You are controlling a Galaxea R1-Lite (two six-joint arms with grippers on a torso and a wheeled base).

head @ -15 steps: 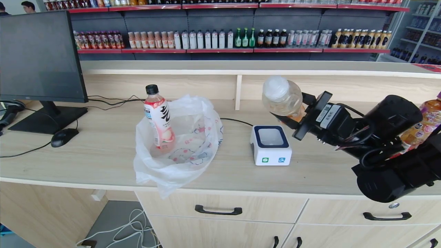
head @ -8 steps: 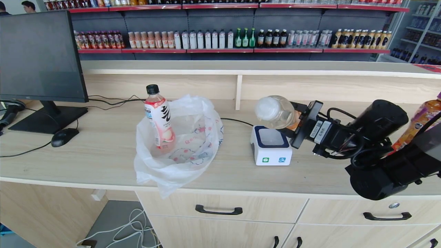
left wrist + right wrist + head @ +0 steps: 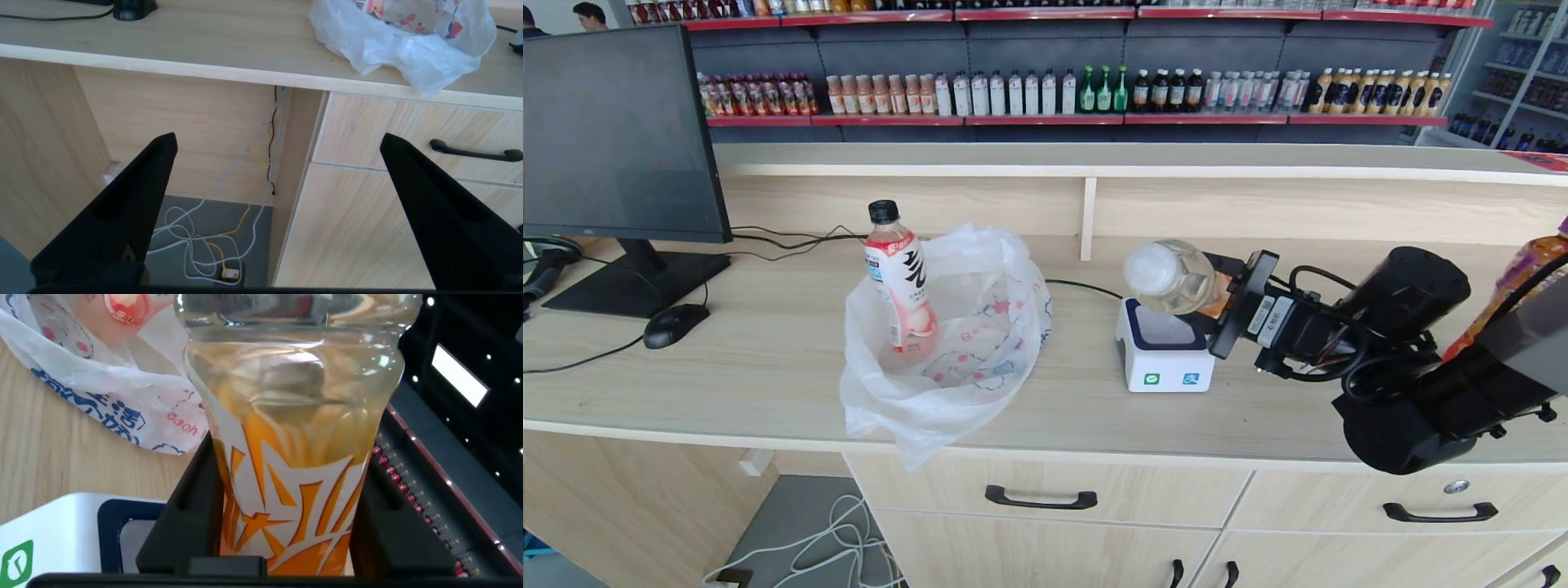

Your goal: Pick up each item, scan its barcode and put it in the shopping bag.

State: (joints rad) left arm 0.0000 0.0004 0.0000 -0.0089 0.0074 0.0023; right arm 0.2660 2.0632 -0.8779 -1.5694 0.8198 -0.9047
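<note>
My right gripper [image 3: 1213, 286] is shut on a clear bottle with an orange label [image 3: 1172, 278], held on its side just above the white barcode scanner [image 3: 1164, 359]. In the right wrist view the bottle [image 3: 290, 449] sits clamped between the black fingers [image 3: 192, 498], with the scanner [image 3: 73, 539] below it. A white plastic shopping bag [image 3: 980, 343] stands open left of the scanner, with a pink-labelled bottle [image 3: 900, 278] upright inside. My left gripper [image 3: 274, 212] hangs open below the counter's front edge, facing the cupboard.
A monitor [image 3: 621, 135], a mouse [image 3: 676, 324] and cables lie at the counter's left. An orange-brown bottle [image 3: 1515, 294] stands at the far right behind my right arm. A raised ledge [image 3: 1094, 175] runs along the back. Drawers [image 3: 1037, 494] sit under the counter.
My right gripper has lowered the orange-label bottle and shifted it slightly left, from well above the scanner to just over its window. The bag and the pink bottle have not moved.
</note>
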